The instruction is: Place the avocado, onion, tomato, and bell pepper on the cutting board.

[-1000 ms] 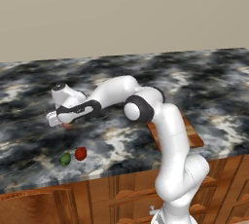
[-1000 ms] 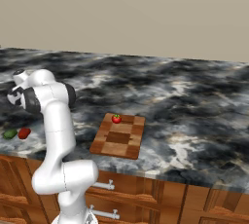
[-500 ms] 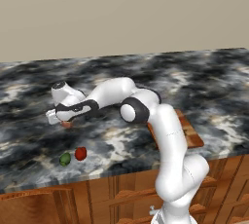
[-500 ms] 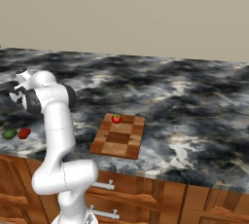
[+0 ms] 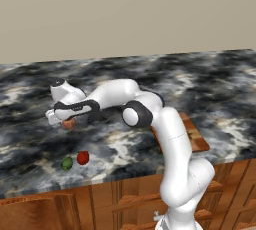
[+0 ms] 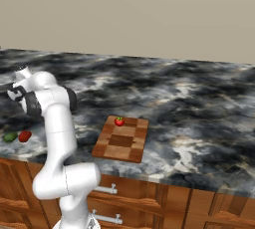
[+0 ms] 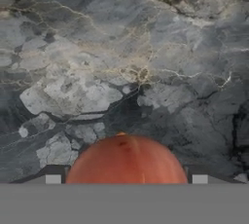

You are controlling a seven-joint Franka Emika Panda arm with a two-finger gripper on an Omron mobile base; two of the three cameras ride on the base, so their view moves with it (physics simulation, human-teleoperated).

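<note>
My gripper hangs low over the left part of the counter, shut on the pinkish-brown onion. In the hand view the onion fills the gap between the two fingertips. The dark green avocado and the deeper-red bell pepper lie side by side near the counter's front edge, apart from the gripper. On the checkered cutting board rests the bright red tomato, near its far edge. My own arm hides part of the board in the left base view.
The dark marbled counter runs wide to the right and back to a plain beige wall. Wooden drawers sit below its front edge. The avocado and bell pepper lie close to that edge.
The fingers have come in from wide open onto the onion. The arm has shifted only slightly; the other produce and the board have stayed put.
</note>
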